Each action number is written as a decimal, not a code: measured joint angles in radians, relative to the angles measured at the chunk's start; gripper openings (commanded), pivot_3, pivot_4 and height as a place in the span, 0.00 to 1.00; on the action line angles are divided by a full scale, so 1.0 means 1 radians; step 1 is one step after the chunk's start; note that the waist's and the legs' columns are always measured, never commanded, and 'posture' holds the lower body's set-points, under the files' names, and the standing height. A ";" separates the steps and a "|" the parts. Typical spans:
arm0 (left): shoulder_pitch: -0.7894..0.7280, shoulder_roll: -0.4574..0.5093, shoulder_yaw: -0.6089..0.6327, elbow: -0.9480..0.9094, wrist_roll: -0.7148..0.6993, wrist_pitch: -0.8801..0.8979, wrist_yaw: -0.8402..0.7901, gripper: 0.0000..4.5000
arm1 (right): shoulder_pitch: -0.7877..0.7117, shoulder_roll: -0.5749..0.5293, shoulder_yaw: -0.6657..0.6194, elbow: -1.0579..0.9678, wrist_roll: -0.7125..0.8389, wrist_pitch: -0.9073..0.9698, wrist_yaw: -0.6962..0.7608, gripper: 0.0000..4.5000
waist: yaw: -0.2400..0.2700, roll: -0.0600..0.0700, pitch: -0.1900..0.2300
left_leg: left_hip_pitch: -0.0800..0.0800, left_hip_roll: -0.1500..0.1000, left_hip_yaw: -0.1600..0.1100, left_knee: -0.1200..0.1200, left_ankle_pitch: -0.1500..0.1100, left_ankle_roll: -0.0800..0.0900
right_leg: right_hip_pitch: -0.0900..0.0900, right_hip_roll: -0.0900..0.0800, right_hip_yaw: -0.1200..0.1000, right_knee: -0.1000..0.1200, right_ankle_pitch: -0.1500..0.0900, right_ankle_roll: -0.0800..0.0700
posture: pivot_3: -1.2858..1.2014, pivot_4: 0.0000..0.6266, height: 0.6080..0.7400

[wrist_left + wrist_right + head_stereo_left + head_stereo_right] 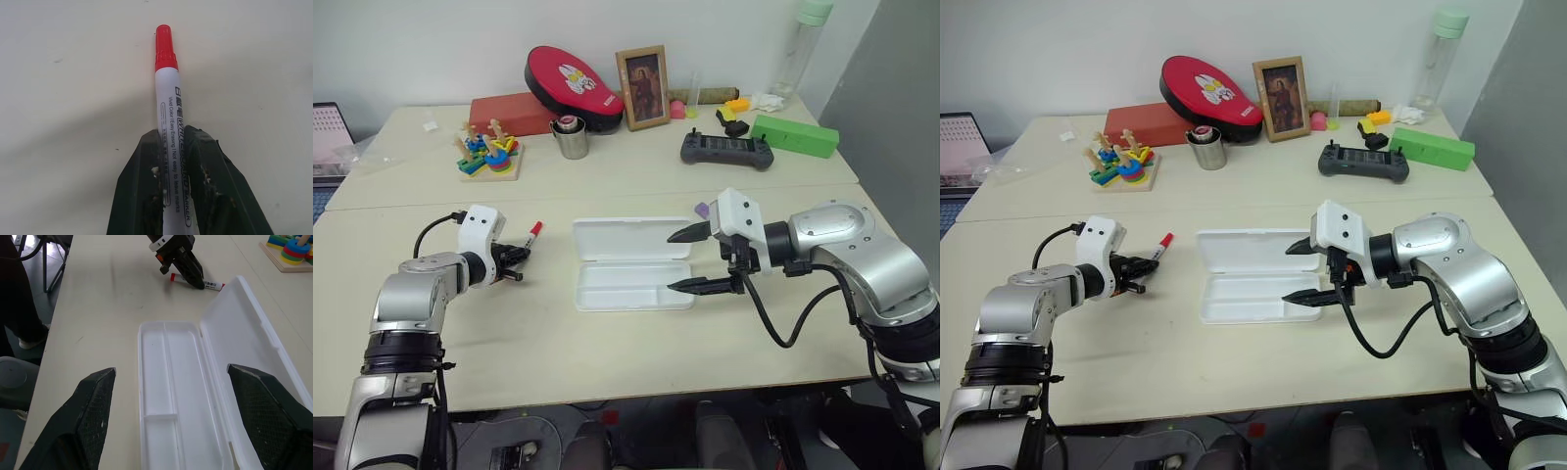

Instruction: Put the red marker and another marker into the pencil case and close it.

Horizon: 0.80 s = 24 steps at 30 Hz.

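The pale table [607,362] carries everything. Near its middle lies the white pencil case [634,284], open, its lid tilted up on the far side and its compartmented tray on the near side with nothing in it. The right gripper [690,259] hangs just beside the case's right end, pointing across toward it, its two black fingers [93,411] spread wide with nothing between them. The left gripper [514,262] is down at the tabletop, well to the left of the case, and its jaws are closed narrowly on the white barrel of the red marker [168,117]; the marker lies on the table with its red cap sticking out past the fingertips toward the table's far side. Behind the right gripper's white housing a corner of the lavender highlighter [702,210] shows, just beside the case's far right corner.
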 measured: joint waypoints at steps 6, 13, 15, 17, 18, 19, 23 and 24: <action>0.126 0.090 -0.007 -0.143 0.019 -0.019 -0.023 0.09 | 0.005 -0.010 0.000 -0.001 0.000 -0.001 0.000 0.85 | 0.003 0.000 0.000 | -0.001 0.000 0.000 0.000 0.000 0.000 | 0.000 0.000 0.000 0.000 0.000 0.000 | 0.52 0.24 1.00; 0.263 0.247 0.063 -0.411 -0.037 -0.018 -0.173 0.09 | 0.022 -0.030 0.011 0.000 -0.005 -0.022 0.001 0.85 | 0.014 -0.001 0.001 | -0.002 0.000 0.001 -0.002 -0.001 0.002 | -0.001 0.000 0.000 -0.001 0.000 0.000 | 0.52 0.24 1.00; 0.270 0.263 0.088 -0.455 -0.059 -0.014 -0.200 0.09 | 0.022 -0.030 0.015 0.000 -0.005 -0.024 0.000 0.85 | 0.017 -0.001 0.001 | -0.001 0.000 0.000 -0.002 -0.001 0.002 | -0.001 0.000 -0.001 -0.001 0.000 0.000 | 0.52 0.24 1.00; 0.277 0.284 0.103 -0.500 -0.090 -0.012 -0.245 0.09 | 0.023 -0.031 0.016 0.005 -0.012 -0.033 0.000 0.85 | 0.017 -0.001 0.001 | -0.001 0.000 0.000 -0.002 -0.001 0.003 | -0.001 0.000 0.000 -0.001 0.000 0.000 | 0.52 0.24 1.00; 0.277 0.291 0.107 -0.529 -0.109 -0.015 -0.270 0.09 | 0.024 -0.033 0.017 0.009 -0.015 -0.038 0.000 0.85 | 0.018 -0.001 0.001 | -0.002 0.000 0.000 -0.002 -0.001 0.003 | -0.001 0.000 0.000 -0.001 0.000 0.000 | 0.52 0.24 1.00; 0.273 0.299 0.108 -0.562 -0.129 -0.019 -0.296 0.09 | 0.023 -0.033 0.017 0.014 -0.017 -0.043 0.000 0.85 | 0.018 -0.001 0.001 | -0.002 0.000 0.001 -0.002 -0.001 0.003 | -0.001 0.000 0.000 -0.001 0.000 0.000 | 0.52 0.24 1.00; 0.162 0.307 0.048 -0.655 -0.184 -0.059 -0.386 0.09 | 0.022 -0.033 0.020 0.035 -0.030 -0.048 0.000 0.85 | 0.027 -0.001 0.001 | -0.002 0.000 0.001 -0.002 -0.001 0.002 | -0.001 0.000 0.000 -0.002 0.000 0.000 | 0.52 0.24 1.00; 0.119 0.303 -0.002 -0.664 -0.183 -0.062 -0.397 0.09 | 0.022 -0.033 0.020 0.036 -0.036 -0.052 0.002 0.85 | 0.029 -0.001 0.001 | -0.002 0.000 0.001 -0.002 -0.001 0.002 | -0.001 0.000 0.000 -0.002 0.000 0.000 | 0.52 0.24 1.00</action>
